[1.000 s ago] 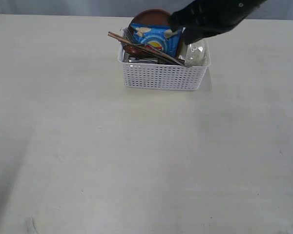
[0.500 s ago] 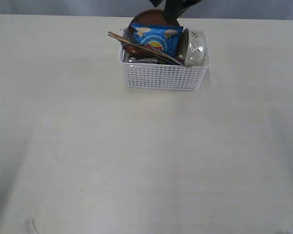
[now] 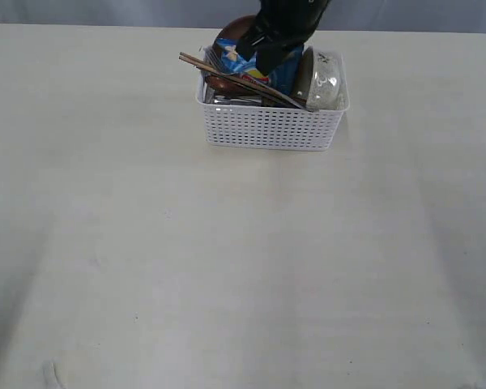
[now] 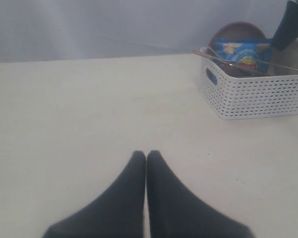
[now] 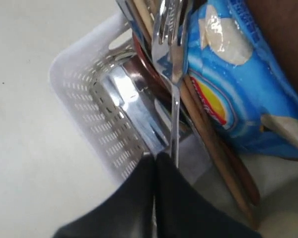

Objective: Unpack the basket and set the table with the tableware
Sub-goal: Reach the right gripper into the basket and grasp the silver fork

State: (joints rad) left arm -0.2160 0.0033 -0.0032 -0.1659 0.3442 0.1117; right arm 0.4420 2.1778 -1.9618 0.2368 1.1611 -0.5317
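The white basket point(image 3: 271, 121) stands at the back of the table point(image 3: 227, 259), packed with tableware. Wooden chopsticks point(image 3: 227, 74) and a steel fork point(image 5: 172, 59) lean across it, a cream bowl point(image 3: 324, 81) stands on edge at its right end, and a brown plate point(image 3: 233, 29) rises behind. My right gripper point(image 5: 155, 156) is shut and hangs above the basket's contents. The fork's handle runs just beside its fingertips, above a steel cup point(image 5: 131, 106). My left gripper point(image 4: 146, 154) is shut over bare table point(image 4: 79, 109), well away from the basket point(image 4: 253, 94).
A blue chip packet point(image 5: 238, 89) stands among the tableware, partly hidden behind the right arm point(image 3: 283, 28) in the exterior view. The chopsticks point(image 5: 208, 144) lie between the packet and the fork. A grey curtain hangs behind the table's far edge.
The right arm has swung in from the right and come down over the middle of the basket, now covering part of the chip packet. The basket's contents have not shifted.
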